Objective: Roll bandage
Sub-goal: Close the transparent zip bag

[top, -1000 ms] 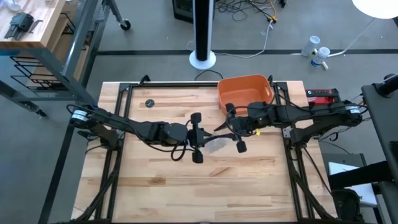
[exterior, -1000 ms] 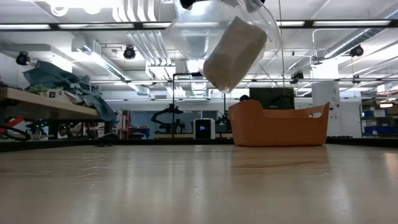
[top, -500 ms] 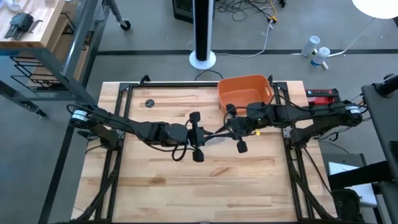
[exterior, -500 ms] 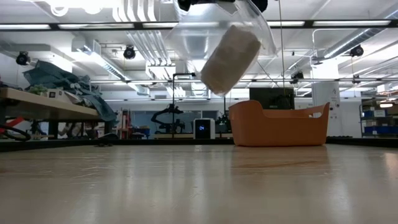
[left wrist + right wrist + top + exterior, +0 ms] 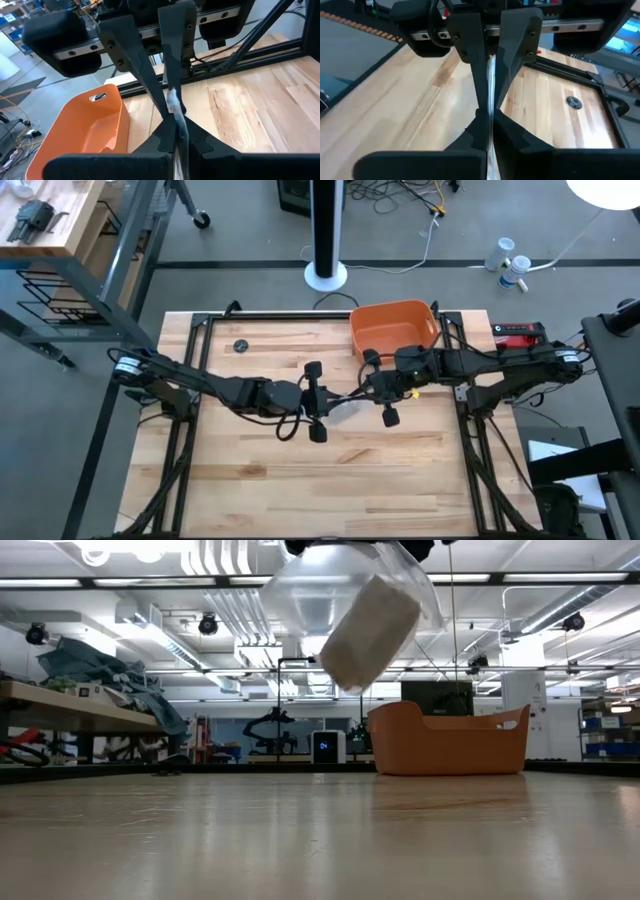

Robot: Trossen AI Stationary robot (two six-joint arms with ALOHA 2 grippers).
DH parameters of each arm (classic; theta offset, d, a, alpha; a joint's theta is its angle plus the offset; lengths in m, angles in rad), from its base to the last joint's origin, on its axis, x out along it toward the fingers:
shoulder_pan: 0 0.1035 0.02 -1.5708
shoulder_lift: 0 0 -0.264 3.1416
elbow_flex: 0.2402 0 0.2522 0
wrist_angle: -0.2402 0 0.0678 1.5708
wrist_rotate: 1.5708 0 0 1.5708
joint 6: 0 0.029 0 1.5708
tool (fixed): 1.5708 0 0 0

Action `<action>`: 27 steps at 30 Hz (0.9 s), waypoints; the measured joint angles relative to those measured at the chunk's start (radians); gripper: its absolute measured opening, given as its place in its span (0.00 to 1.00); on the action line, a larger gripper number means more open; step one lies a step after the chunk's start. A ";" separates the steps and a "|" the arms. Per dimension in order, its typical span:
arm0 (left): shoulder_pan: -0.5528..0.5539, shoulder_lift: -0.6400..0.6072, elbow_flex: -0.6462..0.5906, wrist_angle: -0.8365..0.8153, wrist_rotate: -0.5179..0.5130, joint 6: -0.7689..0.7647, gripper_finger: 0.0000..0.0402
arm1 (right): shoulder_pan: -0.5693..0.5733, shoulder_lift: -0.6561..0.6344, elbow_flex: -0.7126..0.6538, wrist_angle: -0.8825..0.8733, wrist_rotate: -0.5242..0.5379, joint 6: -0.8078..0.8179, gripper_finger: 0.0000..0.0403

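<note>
High above the table's middle hangs a clear plastic wrapper (image 5: 345, 585) with the bandage (image 5: 368, 632), an off-white roll, tilted inside it. In the high view the wrapper (image 5: 345, 409) shows just below where the two grippers meet. My left gripper (image 5: 331, 402) reaches in from the left and my right gripper (image 5: 353, 395) from the right. Both are shut on the wrapper's film, tip to tip. The low view cuts off the fingers at the picture's top. My left gripper pinches the wrapper's upper film edge (image 5: 174, 112) between its two fingers, coming nearly level from the table's left. The wrapper hangs below, clear of the table. My right gripper pinches the same film edge (image 5: 491, 75) between its two fingers, slanting slightly down from the table's right, right against the left gripper's tips. The wrapper with the roll hangs below them.
An orange tub (image 5: 392, 328) stands at the table's far right, behind the right arm. A small dark disc (image 5: 240, 346) lies at the far left. Bare wood lies toward the table's near edge (image 5: 320, 480).
My right gripper has shut its fingers onto the wrapper's film beside the left gripper's tips. The hanging wrapper and roll have shifted slightly. Both arms have stayed where they were.
</note>
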 joint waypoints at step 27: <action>-0.070 -0.009 0.000 -0.030 -0.059 0.035 0.00 | -0.002 -0.003 0.000 -0.010 -0.006 -0.068 0.20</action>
